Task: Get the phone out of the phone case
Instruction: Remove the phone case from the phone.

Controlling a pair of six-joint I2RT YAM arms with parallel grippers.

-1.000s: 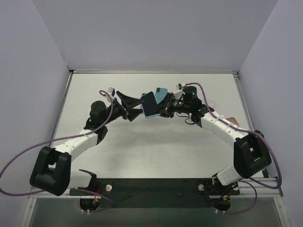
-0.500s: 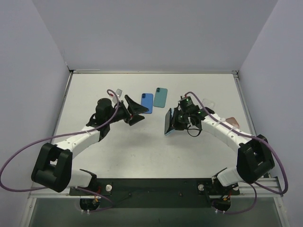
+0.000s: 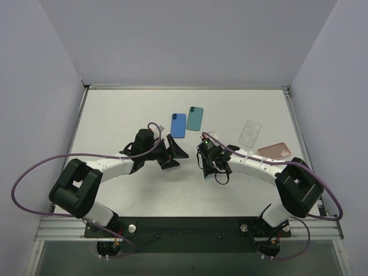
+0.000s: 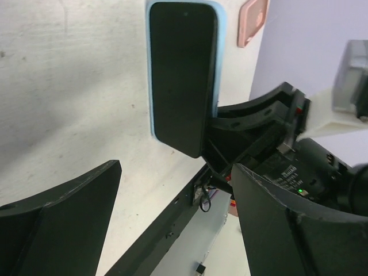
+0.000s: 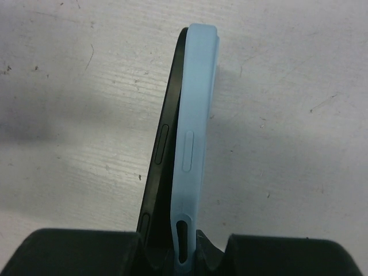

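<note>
Right tool [image 5: 172, 248] is clenched on the bottom end of the phone case [image 5: 195, 115] with the phone [image 4: 183, 69] partly out of it. The pair is held off the bench [image 3: 115, 115] between the two arms, long axis running across the tool's fingers and roughly level over the bench. Left tool [image 3: 172, 155] is released, jaws wide, just to the left, with the screen facing it. Judgement: the left arm is free and near, so the pull comes from the screen side.
</note>
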